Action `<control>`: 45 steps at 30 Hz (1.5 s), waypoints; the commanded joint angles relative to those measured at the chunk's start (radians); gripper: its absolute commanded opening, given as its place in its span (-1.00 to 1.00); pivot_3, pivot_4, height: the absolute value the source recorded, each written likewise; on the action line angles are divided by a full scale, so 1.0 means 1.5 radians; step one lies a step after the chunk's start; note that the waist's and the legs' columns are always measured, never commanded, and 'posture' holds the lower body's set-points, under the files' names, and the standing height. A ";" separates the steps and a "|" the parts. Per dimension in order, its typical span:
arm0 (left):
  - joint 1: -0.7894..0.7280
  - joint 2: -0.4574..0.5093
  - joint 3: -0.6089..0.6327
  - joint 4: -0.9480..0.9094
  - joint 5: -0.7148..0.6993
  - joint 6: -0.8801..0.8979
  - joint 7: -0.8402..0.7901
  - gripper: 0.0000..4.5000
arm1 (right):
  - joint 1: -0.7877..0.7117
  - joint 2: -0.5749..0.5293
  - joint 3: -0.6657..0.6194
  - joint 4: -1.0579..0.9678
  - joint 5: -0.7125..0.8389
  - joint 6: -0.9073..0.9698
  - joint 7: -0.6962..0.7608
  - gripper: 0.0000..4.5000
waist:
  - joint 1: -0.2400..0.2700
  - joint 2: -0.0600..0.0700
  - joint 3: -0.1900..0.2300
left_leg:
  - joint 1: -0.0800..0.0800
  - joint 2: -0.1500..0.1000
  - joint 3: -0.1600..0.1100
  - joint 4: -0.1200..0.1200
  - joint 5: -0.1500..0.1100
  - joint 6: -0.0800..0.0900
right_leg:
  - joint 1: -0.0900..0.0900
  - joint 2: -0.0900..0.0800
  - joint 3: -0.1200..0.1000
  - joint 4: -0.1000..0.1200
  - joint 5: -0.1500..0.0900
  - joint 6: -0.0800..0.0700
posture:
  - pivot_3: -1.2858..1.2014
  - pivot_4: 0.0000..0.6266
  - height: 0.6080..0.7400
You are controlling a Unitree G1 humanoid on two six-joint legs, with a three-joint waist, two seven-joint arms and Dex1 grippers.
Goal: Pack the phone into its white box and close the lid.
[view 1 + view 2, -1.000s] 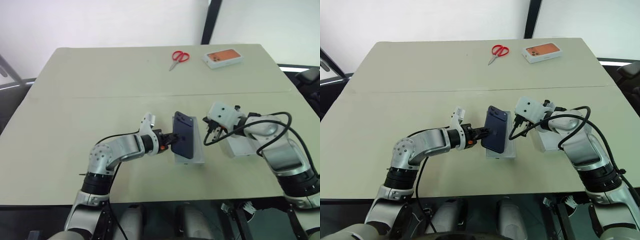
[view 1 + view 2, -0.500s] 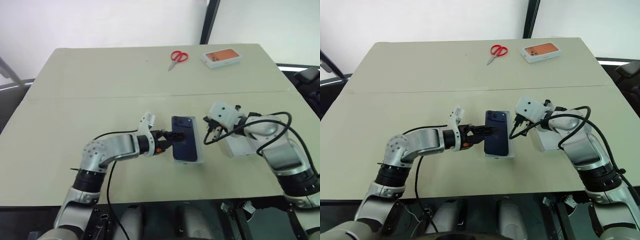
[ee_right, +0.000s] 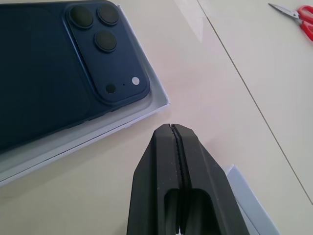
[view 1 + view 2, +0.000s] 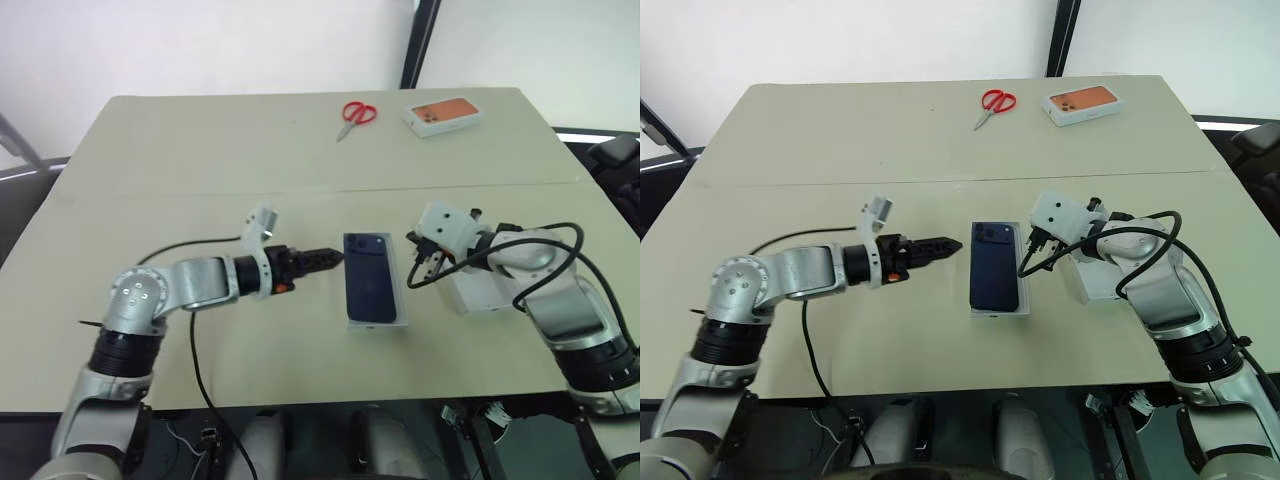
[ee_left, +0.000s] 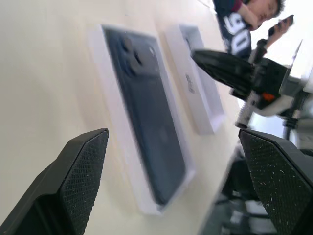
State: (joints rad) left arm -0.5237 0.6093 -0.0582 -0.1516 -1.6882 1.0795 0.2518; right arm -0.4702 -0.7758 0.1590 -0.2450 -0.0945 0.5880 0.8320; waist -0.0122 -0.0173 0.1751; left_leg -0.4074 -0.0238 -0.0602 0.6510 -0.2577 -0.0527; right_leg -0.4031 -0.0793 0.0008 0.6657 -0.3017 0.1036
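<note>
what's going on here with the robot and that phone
The phone lies flat in the white box near the front of the table, camera side up. The left gripper hangs open just to the box's left, holding nothing. The right gripper is shut and empty beside the box's right edge. The lid sits under the right arm, not yet on the box.

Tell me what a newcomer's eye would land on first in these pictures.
The slim dark navy-blue phone lies camera side up in the shallow white box at the middle of the beige table. The left gripper hangs open just left of it, and the right gripper is shut just to its right, above the open white lid. At the far edge lie red-handled scissors and a white box with an orange phone picture.
</note>
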 commanded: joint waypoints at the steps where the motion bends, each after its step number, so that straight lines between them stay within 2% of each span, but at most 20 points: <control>1: -0.003 0.044 -0.029 -0.047 0.170 -0.006 -0.112 0.76 | 0.001 -0.019 -0.013 -0.016 0.004 -0.022 0.008 -1.00 | 0.000 0.000 0.000 | 0.000 0.000 0.000 0.000 0.000 0.000 | 0.000 0.000 0.000 0.000 0.000 0.000 | 0.03 -0.52 1.00; 3: 0.010 0.062 -0.054 -0.068 0.249 -0.014 -0.178 0.41 | 0.005 -0.016 -0.013 -0.036 0.021 -0.033 0.021 -1.00 | 0.000 0.000 0.000 | 0.000 0.000 0.000 0.000 0.000 0.000 | 0.000 0.000 0.000 0.000 0.000 0.000 | 0.03 -0.52 1.00; 5: 0.019 0.068 -0.066 -0.085 0.307 -0.025 -0.227 -0.03 | 0.007 -0.012 -0.011 -0.052 0.032 -0.032 0.027 -1.00 | 0.001 0.000 0.000 | 0.000 0.000 0.000 0.000 -0.002 0.003 | 0.000 0.000 0.000 -0.001 0.000 0.000 | 0.03 -0.52 1.00; 9: 0.058 0.087 -0.105 -0.132 0.482 -0.129 -0.343 -0.97 | 0.010 0.019 0.020 -0.108 0.055 0.001 0.034 -1.00 | 0.000 0.000 0.000 | 0.000 0.001 0.000 0.000 -0.002 0.003 | 0.000 0.000 0.000 0.000 0.000 0.000 | 0.03 -0.52 1.00; 14: 0.105 0.109 -0.116 -0.142 0.612 -0.234 -0.478 -0.97 | -0.004 0.069 0.086 -0.166 0.058 0.069 0.026 -1.00 | -0.001 0.001 0.000 | 0.000 0.002 0.000 -0.001 -0.002 0.004 | 0.000 0.001 0.000 0.000 0.000 0.000 | 0.03 -0.52 1.00; 17: 0.176 0.145 -0.103 -0.152 0.685 -0.359 -0.605 -0.97 | -0.024 0.103 0.142 -0.182 0.038 0.111 0.007 -1.00 | -0.003 0.001 0.001 | 0.000 0.002 0.000 -0.001 -0.002 0.004 | 0.000 0.000 0.000 -0.001 0.000 0.000 | 0.03 -0.52 1.00; 24: 0.269 0.184 -0.045 -0.142 0.716 -0.444 -0.767 -0.97 | -0.053 0.108 0.207 -0.159 -0.006 0.123 -0.013 -1.00 | 0.001 0.001 0.001 | 0.000 0.002 0.000 -0.001 -0.003 0.005 | 0.000 -0.001 0.000 -0.001 0.000 0.000 | 0.03 -0.52 1.00; 28: 0.277 0.170 -0.025 -0.144 0.715 -0.439 -0.785 -0.97 | -0.056 0.098 0.225 -0.148 -0.031 0.119 -0.017 -1.00 | 0.000 0.001 0.001 | 0.000 0.002 0.000 -0.001 -0.003 0.006 | 0.000 -0.001 0.000 -0.001 0.000 0.000 | 0.03 -0.52 1.00; 39: 0.280 0.143 -0.018 -0.146 0.735 -0.425 -0.787 -0.97 | -0.030 0.050 0.200 -0.169 -0.027 0.121 0.004 -1.00 | -0.001 0.001 0.001 | 0.000 0.002 0.000 -0.001 -0.003 0.006 | 0.000 -0.001 0.000 0.000 0.000 0.000 | 0.03 -0.52 1.00; 45: 0.276 0.126 -0.020 -0.148 0.748 -0.417 -0.783 -0.97 | -0.020 0.061 0.138 -0.190 0.020 0.118 0.008 -1.00 | -0.001 0.001 0.001 | 0.000 0.002 0.000 -0.001 -0.003 0.006 | 0.000 -0.001 0.000 0.000 0.000 0.000 | 0.03 -0.52 1.00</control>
State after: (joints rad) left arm -0.1059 0.8022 -0.1042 -0.3459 -0.5744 0.4534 -0.9214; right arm -0.4932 -0.6873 0.4222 -0.4789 -0.0901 0.7780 0.8420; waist -0.0132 -0.0154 0.1764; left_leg -0.4077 -0.0204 -0.0602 0.6499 -0.2627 -0.0438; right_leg -0.4033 -0.0803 0.0003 0.6650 -0.3018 0.1034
